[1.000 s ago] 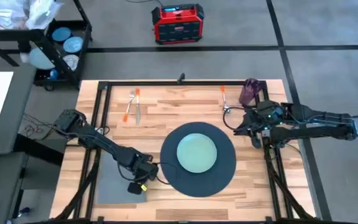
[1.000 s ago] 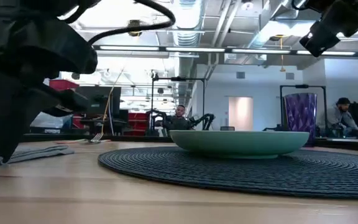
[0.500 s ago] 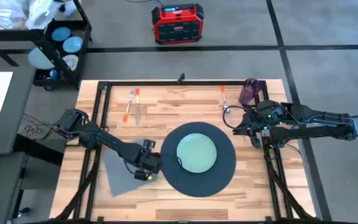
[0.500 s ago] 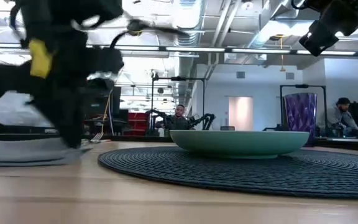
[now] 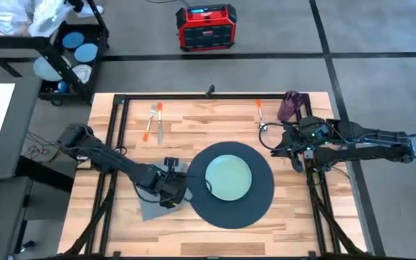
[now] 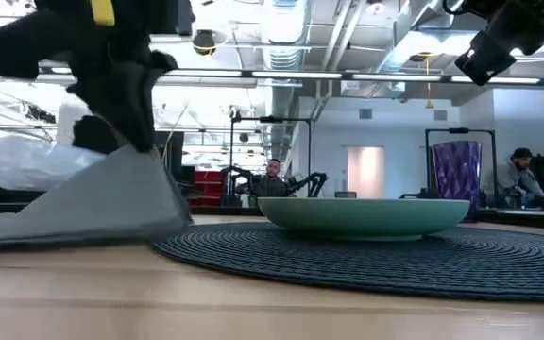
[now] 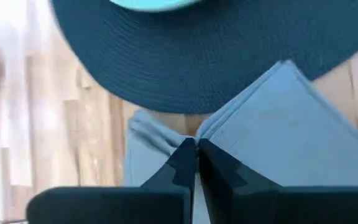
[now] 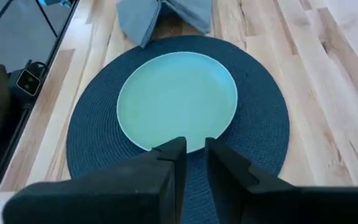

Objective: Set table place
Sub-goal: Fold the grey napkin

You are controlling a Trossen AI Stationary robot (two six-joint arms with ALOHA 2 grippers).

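Dark arms, blk cables, yellow tag.

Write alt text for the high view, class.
The left gripper pinches a grey napkin lifted beside a dark round mat holding a pale green plate. The right gripper waits near a purple cup.

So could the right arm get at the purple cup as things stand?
Probably yes: the right gripper hangs empty near the purple cup, and only the spoon lies nearby, beside rather than between them.

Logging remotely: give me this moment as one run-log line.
left pincer: shut on napkin, lifted beside mat | right pincer: idle above table right side | plate: on mat
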